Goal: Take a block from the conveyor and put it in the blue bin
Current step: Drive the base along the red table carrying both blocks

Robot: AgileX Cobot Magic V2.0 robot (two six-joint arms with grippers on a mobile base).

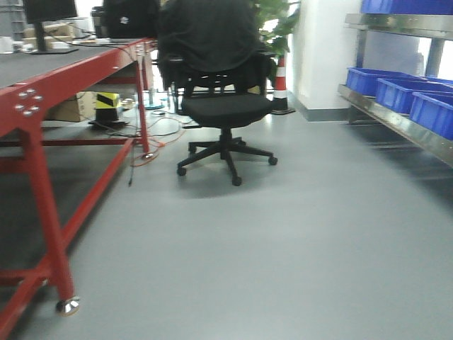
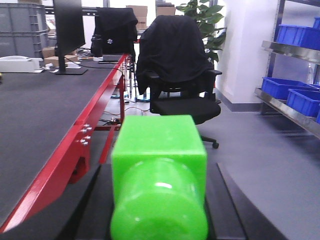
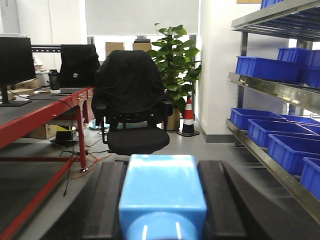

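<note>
- Red-framed conveyor with dark belt [image 1: 71, 74]: runs along the left; pick-up side.
- Blue plastic bins [image 1: 433, 113]: racked at right, well apart from the conveyor; judged the drop point.
- Green plastic block [image 2: 160, 145]: off the belt, clamped in the left gripper [image 2: 159, 170], jaws pressed against both flanks, carried level for transit.
- Blue plastic block [image 3: 162, 190]: likewise pinched centrally by the right gripper [image 3: 161, 167], jaws narrow.

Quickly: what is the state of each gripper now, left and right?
Left gripper: closed, holding a green block.
Right gripper: closed, holding a blue block.
</note>
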